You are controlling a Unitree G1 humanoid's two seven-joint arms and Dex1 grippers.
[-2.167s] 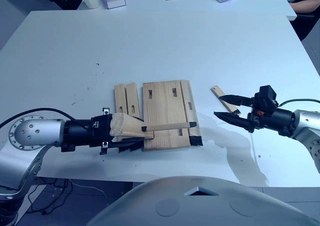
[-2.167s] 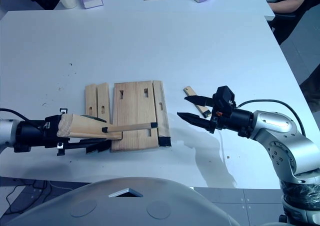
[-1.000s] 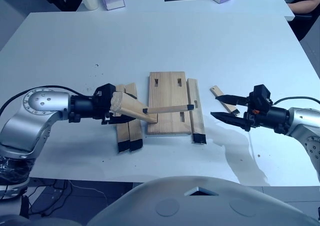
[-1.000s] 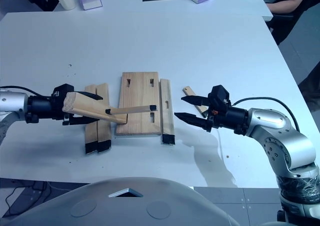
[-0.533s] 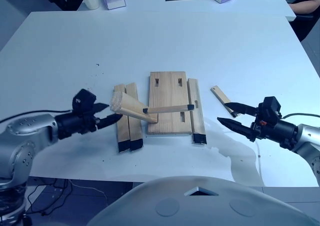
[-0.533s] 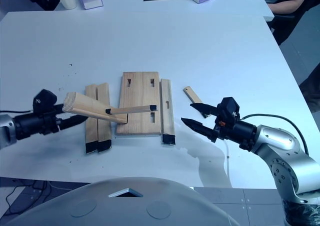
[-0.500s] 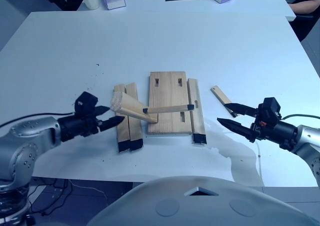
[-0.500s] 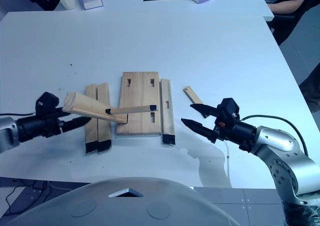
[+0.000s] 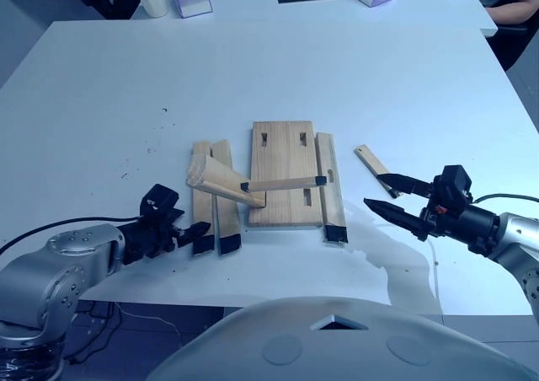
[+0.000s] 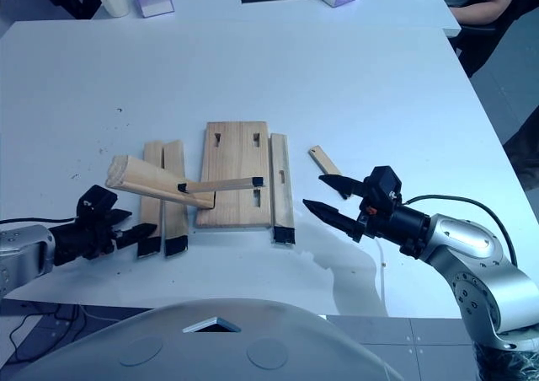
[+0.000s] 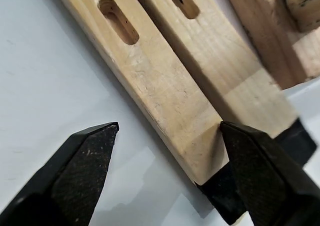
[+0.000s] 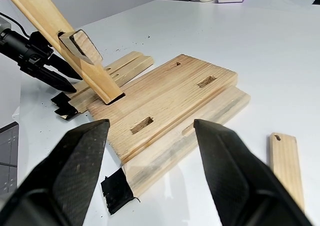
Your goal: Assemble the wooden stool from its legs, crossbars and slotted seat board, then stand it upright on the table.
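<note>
Stage: parts loose, stool not yet built; judged early in assembly.
Bench (image 9: 354, 77): white, carries all parts near frame centre.
Seat board (image 9: 282, 158): flat, centre of frame, slots up.
Leg pair (image 9: 212, 217): two slotted legs side by side, just left of board; black-capped ends toward lower edge.
Leg-and-crossbar sub-assy (image 9: 221, 184): leg tilted, low end at board's left edge, high end over leg pair; its crossbar runs right across board.
Single leg (image 9: 329, 191): flat, against board's right edge.
Short crossbar (image 9: 369, 158): lies apart, right of single leg.
L tool (image 9: 197, 230): lower left, spread wide, empty; fingers appear to straddle capped end of outer leg.
R tool (image 9: 381, 189): lower right, spread wide, empty, just beside short crossbar.
Risk A: L tool closing on one leg only could shove its neighbour; sub-assy may topple if it leans there.
Risk B: grip at capped tip, not mid-length, so leg may pivot or slip on lift.
Risk C: R tool sweep could knock short crossbar toward bench edge.
</note>
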